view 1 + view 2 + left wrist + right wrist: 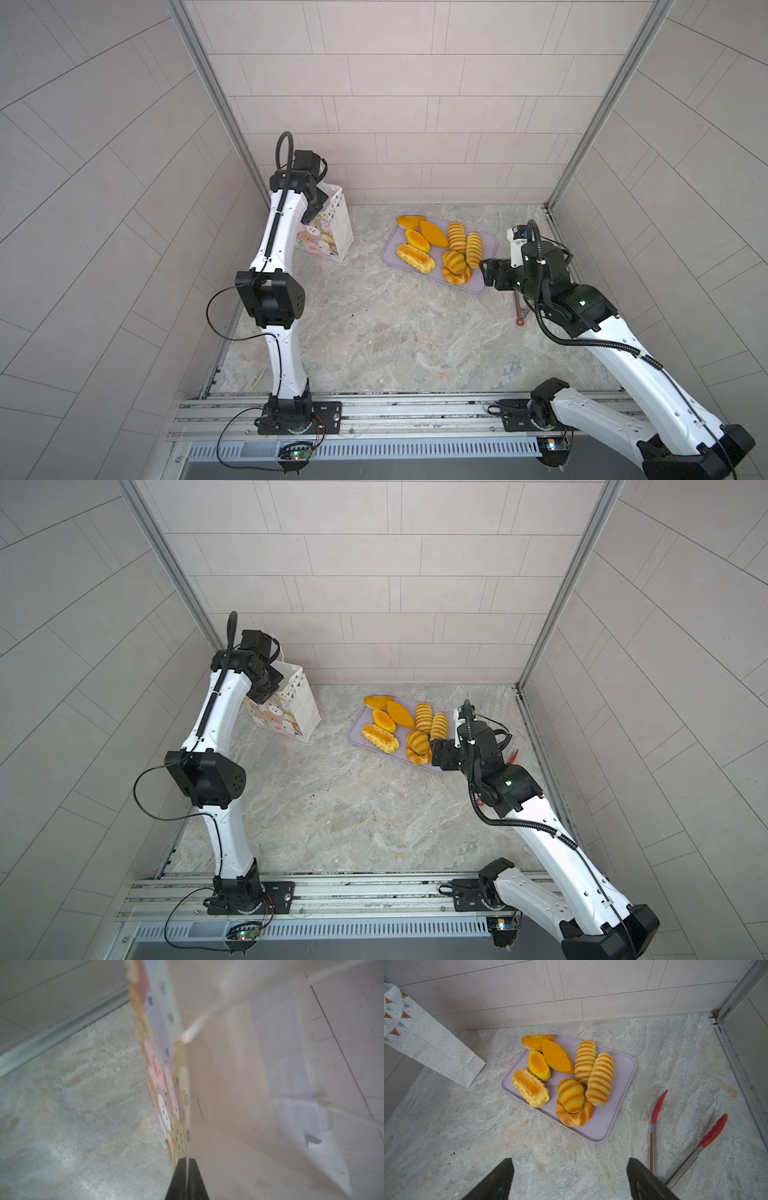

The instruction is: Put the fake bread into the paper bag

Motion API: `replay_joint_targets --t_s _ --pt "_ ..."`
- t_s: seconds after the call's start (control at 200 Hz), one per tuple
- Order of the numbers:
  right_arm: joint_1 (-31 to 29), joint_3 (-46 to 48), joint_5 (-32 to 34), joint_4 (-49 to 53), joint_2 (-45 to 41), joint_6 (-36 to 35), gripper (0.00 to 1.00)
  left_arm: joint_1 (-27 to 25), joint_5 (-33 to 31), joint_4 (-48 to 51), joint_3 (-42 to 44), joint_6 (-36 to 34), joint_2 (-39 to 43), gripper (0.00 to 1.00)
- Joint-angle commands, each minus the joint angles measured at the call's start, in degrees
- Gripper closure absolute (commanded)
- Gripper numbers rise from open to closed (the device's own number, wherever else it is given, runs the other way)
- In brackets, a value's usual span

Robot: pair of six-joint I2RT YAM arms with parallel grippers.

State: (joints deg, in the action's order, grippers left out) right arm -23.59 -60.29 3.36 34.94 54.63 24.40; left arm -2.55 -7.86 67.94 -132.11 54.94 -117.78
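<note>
Left gripper (188, 1161) is clamped tight on the front rim of the paper bag (334, 232), at back left. Right gripper (570, 1165) gapes wide, holding nothing, just short of the lilac tray (618, 1105). Eight pieces of fake bread (600, 1078) on it, one bag, one pair of tongs (656, 1107). The ring (566, 1120) sits half buried under a striped roll (571, 1096); the left wrist view is blurry.

The left gripper (188, 1160) had its black jaws pinched together on the rim of the paper bag (228, 1095). Cartoon animal faces (164, 1084) covered the outer side, and the inside was pale and blurred. A white cord handle (199, 1024) arched overhead, above the marbled tabletop (72, 1115).
</note>
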Motion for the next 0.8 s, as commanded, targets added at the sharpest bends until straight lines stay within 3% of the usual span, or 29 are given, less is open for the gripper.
replay_joint_targets --t_s 0.0,0.19,0.41,0.545,0.796 --pt "-0.3 0.4 0.7 -0.2 -0.5 0.5 0.13 0.5 0.7 3.3 -1.3 -4.4 3.7 1.0" --pt "-0.2 0.3 -0.1 -0.6 -0.4 1.4 0.16 0.4 2.6 5.6 3.7 -12.8 11.3 1.0" --pt "-0.3 -0.7 -1.3 0.6 -0.2 1.7 0.18 0.4 11.1 2.2 20.3 -23.1 27.2 1.0" --pt "-0.3 -1.2 -1.2 1.8 -0.5 1.4 0.19 0.4 18.7 -1.3 31.1 -24.7 38.3 1.0" --pt "-0.3 -1.8 -0.2 3.4 -1.2 0.7 0.19 0.2 31.3 3.0 40.4 -25.1 49.7 1.0"
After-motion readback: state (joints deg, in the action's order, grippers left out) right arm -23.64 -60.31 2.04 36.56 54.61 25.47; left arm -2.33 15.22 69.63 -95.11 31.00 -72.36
